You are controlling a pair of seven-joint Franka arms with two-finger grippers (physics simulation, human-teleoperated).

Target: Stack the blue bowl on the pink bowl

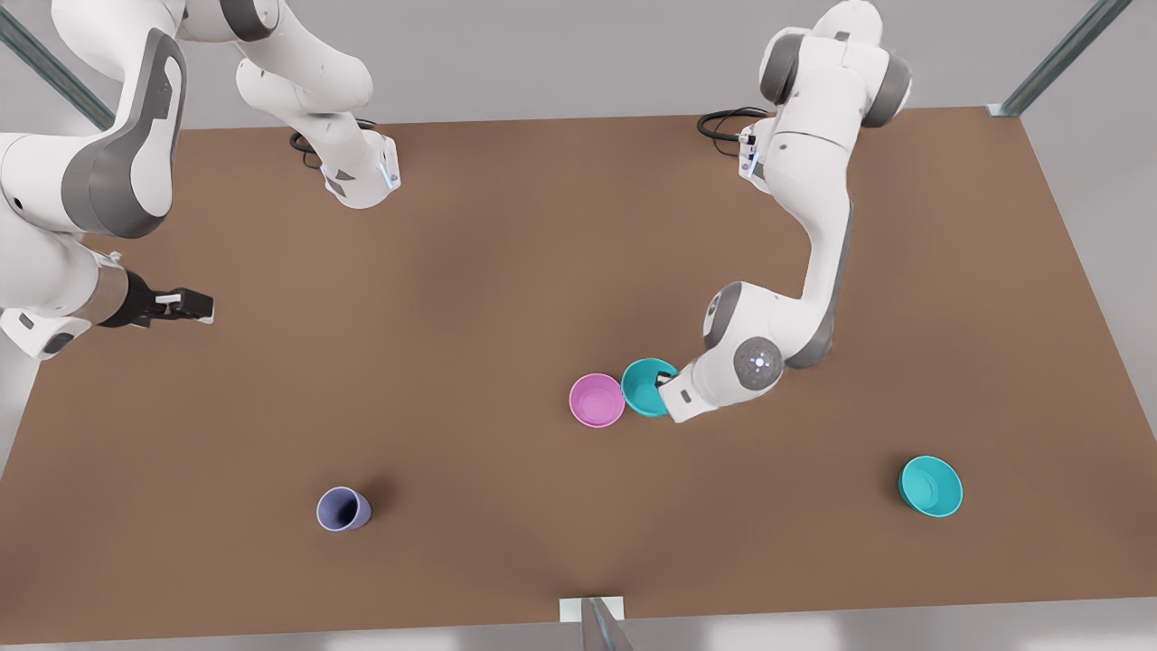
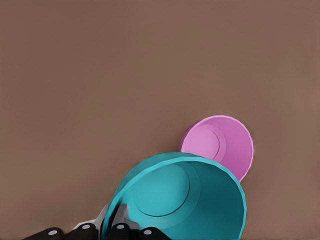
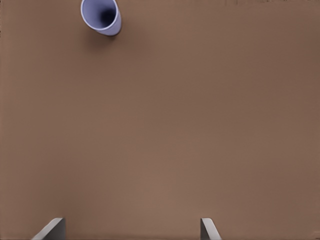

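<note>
**Front view: blue bowl gripped beside the pink bowl**

Front view showed a brown table (image 1: 506, 271) with two white arms mounted at its far edge. The arm on the front view's right reached down toward the middle of the table, and its left gripper (image 1: 664, 375) sat at the rim of the blue bowl (image 1: 644, 387). That bowl was just beside the pink bowl (image 1: 597, 400), on the side toward the front view's right, their rims close together; whether they touched could not be told. From the left wrist view, the left gripper (image 2: 114, 220) had its fingers (image 2: 120, 217) clamped across the wall of the blue bowl (image 2: 175, 195), one finger inside and one outside. The bowl's mouth faced the camera, and the pink bowl (image 2: 220, 145) lay beyond it on the table, partly covered by the teal rim.

The other arm waited at the front view's left, its right gripper (image 1: 185, 306) held above the table, well apart from the bowls. In the right wrist view the two fingertips (image 3: 52, 229) stood wide apart with nothing between them, over bare table.

A lavender-blue cup (image 1: 343, 509) stood near the front edge toward the front view's left, also seen in the right wrist view (image 3: 101, 16). A second teal bowl (image 1: 931, 486) rested far off toward the front view's right.
</note>
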